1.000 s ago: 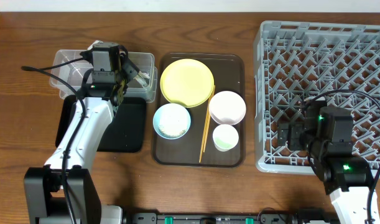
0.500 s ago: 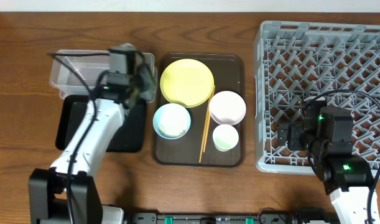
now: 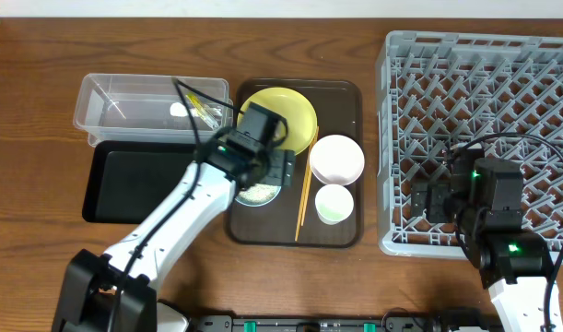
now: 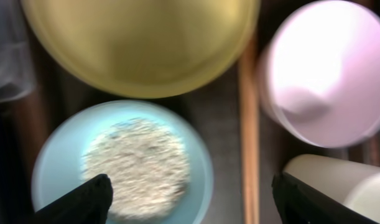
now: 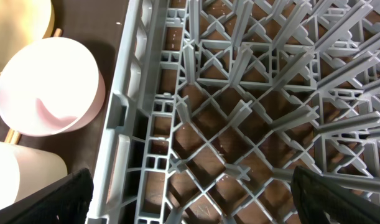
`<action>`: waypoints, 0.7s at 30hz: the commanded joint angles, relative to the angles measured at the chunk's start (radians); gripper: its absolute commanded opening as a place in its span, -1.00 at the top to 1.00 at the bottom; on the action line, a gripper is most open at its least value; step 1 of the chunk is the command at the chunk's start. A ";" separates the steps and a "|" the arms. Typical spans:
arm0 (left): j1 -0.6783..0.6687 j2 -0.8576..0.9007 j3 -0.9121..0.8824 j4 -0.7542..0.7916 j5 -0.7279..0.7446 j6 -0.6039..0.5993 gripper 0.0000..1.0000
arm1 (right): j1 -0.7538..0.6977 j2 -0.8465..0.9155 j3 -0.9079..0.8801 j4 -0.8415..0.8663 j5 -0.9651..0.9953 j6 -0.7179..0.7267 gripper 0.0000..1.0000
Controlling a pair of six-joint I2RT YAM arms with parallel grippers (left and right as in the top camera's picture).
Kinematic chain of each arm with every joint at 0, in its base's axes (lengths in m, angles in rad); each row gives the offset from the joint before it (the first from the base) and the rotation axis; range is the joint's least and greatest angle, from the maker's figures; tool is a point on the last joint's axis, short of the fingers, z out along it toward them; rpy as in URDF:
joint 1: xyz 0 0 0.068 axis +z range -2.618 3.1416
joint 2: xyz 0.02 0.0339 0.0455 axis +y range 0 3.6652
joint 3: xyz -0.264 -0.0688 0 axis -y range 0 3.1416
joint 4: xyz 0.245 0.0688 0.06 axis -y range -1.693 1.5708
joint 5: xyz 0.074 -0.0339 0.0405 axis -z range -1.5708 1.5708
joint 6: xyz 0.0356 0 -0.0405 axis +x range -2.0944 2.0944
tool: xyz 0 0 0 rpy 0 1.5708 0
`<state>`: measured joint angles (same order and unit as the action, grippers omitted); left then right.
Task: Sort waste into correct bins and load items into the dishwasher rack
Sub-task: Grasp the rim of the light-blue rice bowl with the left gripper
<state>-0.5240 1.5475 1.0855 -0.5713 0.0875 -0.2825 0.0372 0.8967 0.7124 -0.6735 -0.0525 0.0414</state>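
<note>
My left gripper (image 3: 277,171) (image 4: 190,208) is open and empty, hovering over the light blue bowl (image 3: 248,195) (image 4: 59,168) that holds white rice scraps (image 4: 135,160). The yellow plate (image 3: 295,109) (image 4: 140,43), pinkish-white bowl (image 3: 336,159) (image 4: 326,74) (image 5: 50,84), small cup (image 3: 334,203) (image 4: 339,183) and chopsticks (image 3: 304,198) (image 4: 249,137) lie on the brown tray. The yellow-green wrapper (image 3: 205,112) lies in the clear tub (image 3: 124,97). The black tray (image 3: 138,183) is bare. My right gripper (image 3: 427,198) (image 5: 190,202) is open over the grey rack (image 3: 484,92) (image 5: 239,93), near its left wall.
The brown serving tray (image 3: 350,92) sits between the bins and the rack. My left arm stretches diagonally over the black tray's right end and the brown tray's left edge. Wooden tabletop surrounds everything.
My left arm swung from above the clear tub rightward and back to above the blue bowl. The wrapper now shows lying in the tub. The right arm has not moved.
</note>
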 commanded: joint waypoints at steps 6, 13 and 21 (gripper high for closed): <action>-0.045 0.088 -0.036 0.019 -0.002 0.019 -0.45 | 0.009 0.000 0.020 0.000 -0.005 0.007 -0.99; -0.051 0.190 -0.036 0.071 0.003 0.019 -0.09 | 0.009 0.000 0.020 -0.001 -0.005 0.007 -0.98; -0.062 0.255 -0.036 0.092 0.003 0.016 0.13 | 0.009 0.000 0.020 -0.001 -0.005 0.007 -0.98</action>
<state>-0.5819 1.7721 1.0622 -0.4759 0.0921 -0.2657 0.0368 0.8967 0.7124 -0.6735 -0.0528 0.0414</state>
